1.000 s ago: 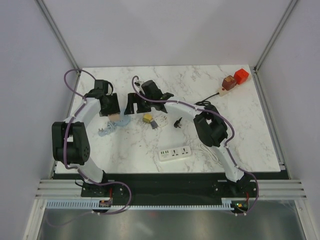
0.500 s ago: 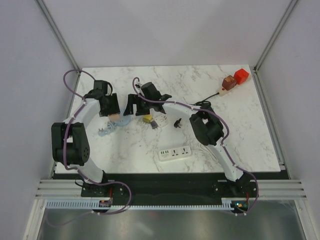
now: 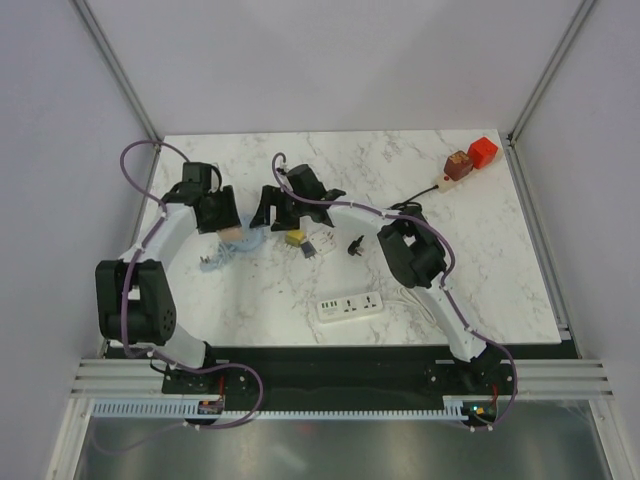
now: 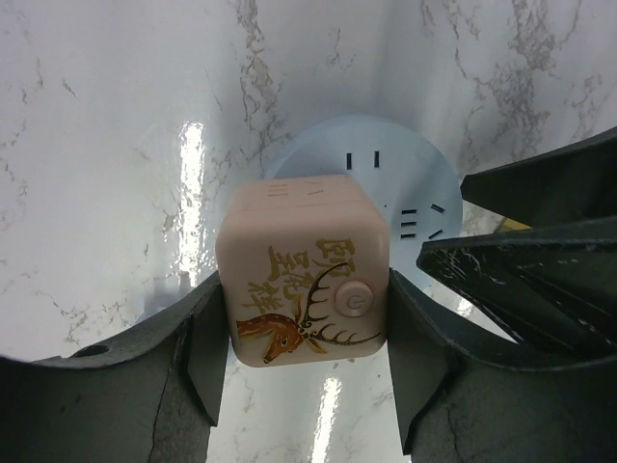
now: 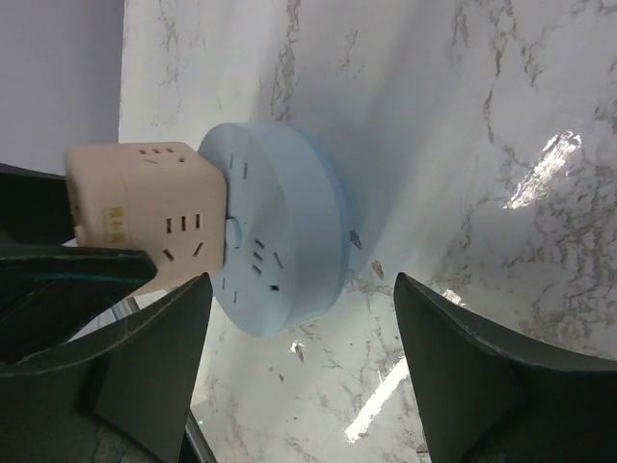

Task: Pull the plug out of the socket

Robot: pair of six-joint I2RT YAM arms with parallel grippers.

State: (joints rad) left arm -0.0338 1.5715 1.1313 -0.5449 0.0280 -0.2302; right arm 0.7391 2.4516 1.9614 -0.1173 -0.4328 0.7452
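A pink cube plug (image 4: 304,280) with a deer picture sits against the face of a round light-blue socket (image 4: 386,154) on the marble table. My left gripper (image 4: 307,352) is shut on the cube's two sides. In the top view the cube (image 3: 232,233) and the socket (image 3: 250,241) lie at the table's left, under the left gripper (image 3: 222,220). My right gripper (image 3: 270,210) is just right of them. In the right wrist view it (image 5: 299,367) is open and empty, its fingers wide apart beside the socket (image 5: 280,231) and cube (image 5: 145,212).
The socket's pale cable (image 3: 212,262) trails to the front left. A yellow cube (image 3: 295,238), a grey adapter (image 3: 310,249) and a black plug (image 3: 355,245) lie mid-table. A white power strip (image 3: 350,305) is near the front. A red and brown block (image 3: 470,158) sits at the back right.
Both grippers have stayed in nearly the same place. The left arm's elbow swung left. The cube stays in the left gripper, against the socket.
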